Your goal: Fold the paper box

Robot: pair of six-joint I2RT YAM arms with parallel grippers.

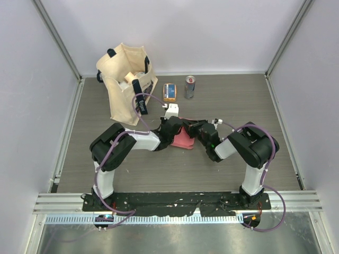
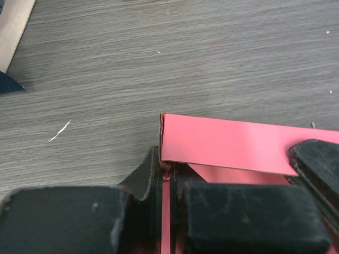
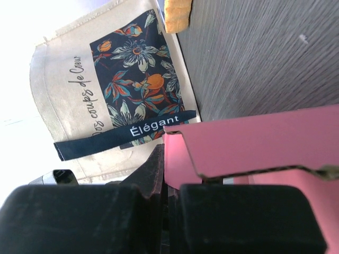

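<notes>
The paper box [image 1: 185, 139], pinkish-red thin card, lies at the middle of the table between both arms. My left gripper [image 1: 174, 130] is at its left side. In the left wrist view the left gripper [image 2: 168, 177] is shut on a thin upright edge of the box [image 2: 228, 144], with a strip of pink card between the jaws. My right gripper [image 1: 198, 132] is at the box's right side. The right wrist view shows this gripper [image 3: 169, 177] shut on a card wall of the box [image 3: 254, 140], one flap folded over above the fingers.
A beige tote bag [image 1: 126, 79] stands at the back left and fills the left of the right wrist view as well [image 3: 106, 90]. An orange-and-blue packet [image 1: 169, 92] and a drink can [image 1: 189, 87] sit behind the box.
</notes>
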